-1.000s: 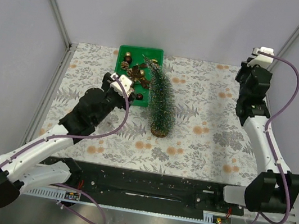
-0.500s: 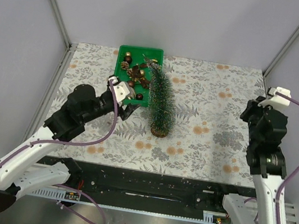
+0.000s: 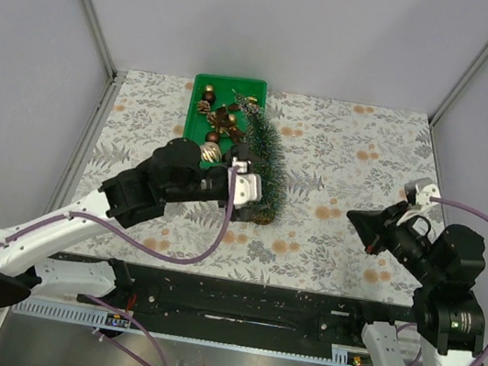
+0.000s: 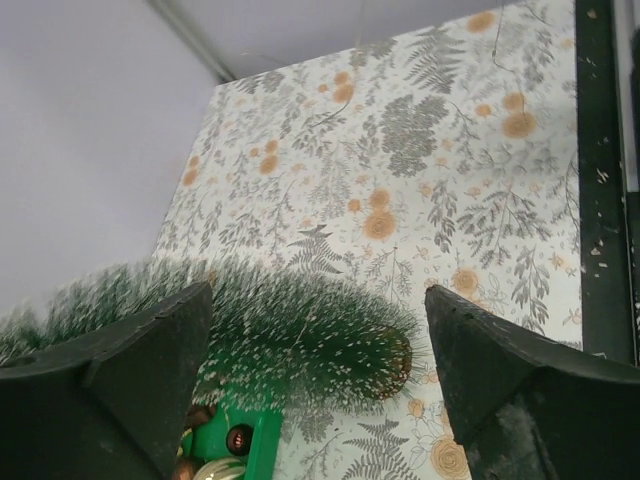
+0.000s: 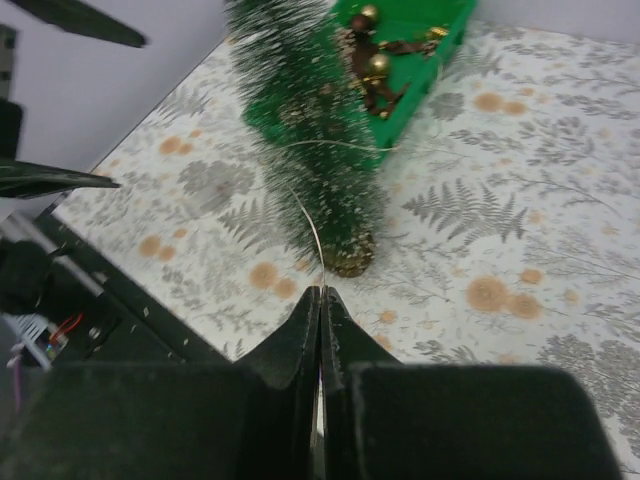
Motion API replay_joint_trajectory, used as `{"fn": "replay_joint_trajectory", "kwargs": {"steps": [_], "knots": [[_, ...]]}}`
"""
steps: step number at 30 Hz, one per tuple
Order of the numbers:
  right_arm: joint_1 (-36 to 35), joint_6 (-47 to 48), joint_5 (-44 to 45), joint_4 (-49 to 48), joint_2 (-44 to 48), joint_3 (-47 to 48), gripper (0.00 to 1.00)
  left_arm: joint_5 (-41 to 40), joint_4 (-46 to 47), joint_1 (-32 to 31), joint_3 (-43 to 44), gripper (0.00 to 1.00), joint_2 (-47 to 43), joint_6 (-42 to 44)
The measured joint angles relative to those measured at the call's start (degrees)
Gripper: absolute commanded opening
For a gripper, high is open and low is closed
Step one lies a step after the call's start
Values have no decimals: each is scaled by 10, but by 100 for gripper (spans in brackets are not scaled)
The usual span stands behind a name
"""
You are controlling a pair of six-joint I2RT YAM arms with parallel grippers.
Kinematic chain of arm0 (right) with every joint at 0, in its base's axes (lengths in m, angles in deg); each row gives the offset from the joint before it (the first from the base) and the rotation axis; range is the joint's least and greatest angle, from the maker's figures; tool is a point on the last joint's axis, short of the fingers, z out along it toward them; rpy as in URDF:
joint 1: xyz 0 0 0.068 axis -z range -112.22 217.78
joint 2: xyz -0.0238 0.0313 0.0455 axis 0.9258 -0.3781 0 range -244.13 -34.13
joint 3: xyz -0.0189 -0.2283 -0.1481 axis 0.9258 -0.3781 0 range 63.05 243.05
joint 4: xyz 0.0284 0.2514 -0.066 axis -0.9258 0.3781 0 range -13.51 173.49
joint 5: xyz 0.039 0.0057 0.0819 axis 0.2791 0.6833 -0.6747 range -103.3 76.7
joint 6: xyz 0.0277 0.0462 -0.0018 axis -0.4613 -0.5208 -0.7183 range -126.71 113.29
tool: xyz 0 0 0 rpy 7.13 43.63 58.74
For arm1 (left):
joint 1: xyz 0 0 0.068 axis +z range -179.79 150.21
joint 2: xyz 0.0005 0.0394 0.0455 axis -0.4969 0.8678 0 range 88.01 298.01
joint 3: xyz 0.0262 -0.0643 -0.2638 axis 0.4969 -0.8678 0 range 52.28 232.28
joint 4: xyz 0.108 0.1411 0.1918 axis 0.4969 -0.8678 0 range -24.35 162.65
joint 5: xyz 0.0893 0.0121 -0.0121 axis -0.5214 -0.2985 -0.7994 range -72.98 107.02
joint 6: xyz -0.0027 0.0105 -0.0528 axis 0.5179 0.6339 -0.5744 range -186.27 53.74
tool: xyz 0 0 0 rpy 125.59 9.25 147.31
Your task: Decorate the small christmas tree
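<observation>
1. Top external view. Shows the small christmas tree (image 3: 263,169) standing upright on its round wooden base (image 3: 260,214), on a fern-and-flower tablecloth (image 3: 351,154). Sets it just beside the right edge of a green tray (image 3: 232,79), with the tip overlapping the tray's far right corner. Shows gold and brown baubles (image 3: 219,122) heaped in the tray. Places the left gripper (image 3: 245,186) close against the tree's lower left side, with the arm stretched over the tray's near end. Cannot tell from here whether gripper and branches touch. Places the right gripper (image 3: 351,217) well to the right of the tree, high over the cloth and pointing toward it.

2. Left wrist view. Shows both black fingers (image 4: 130,365) spread wide apart. Frames the tree's lower half and wooden base in the gap between them, farther off than the fingertips. Catches a corner of the green tray at the bottom edge, holding a dark brown bauble (image 4: 238,438) with a gold one just below it.

3. Right wrist view. Shows the right fingers pressed together, pinching a thin pale wire (image 5: 321,272) at their tips. Traces the wire curving up and left to the tree's lower branches, then running sideways across the foliage. Puts the tree straight ahead, base on the cloth, with the tray and its baubles just behind it.
</observation>
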Motion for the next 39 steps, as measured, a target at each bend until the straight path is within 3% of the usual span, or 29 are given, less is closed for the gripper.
{"fn": "replay_joint_trajectory", "kwargs": {"steps": [7,16,18,21,22,24,39], "knots": [[0,0,-145,8,26,0,0,-30,6,-81,0,99,40,80],[-1,-7,-211,-17,20,-1,0,-93,96,-143,2,97,78,132],[-1,-8,-219,-18,19,-1,0,-103,119,-155,2,85,84,136],[-1,-9,-224,-18,19,-1,0,-113,151,-168,2,44,91,139],[-1,-9,-225,-18,19,-1,0,-116,158,-170,2,35,93,135],[-1,-10,-227,-18,19,-1,0,-120,169,-172,2,27,98,129],[-1,-18,-256,-43,-2,0,0,-143,195,-173,-9,34,101,111]]}}
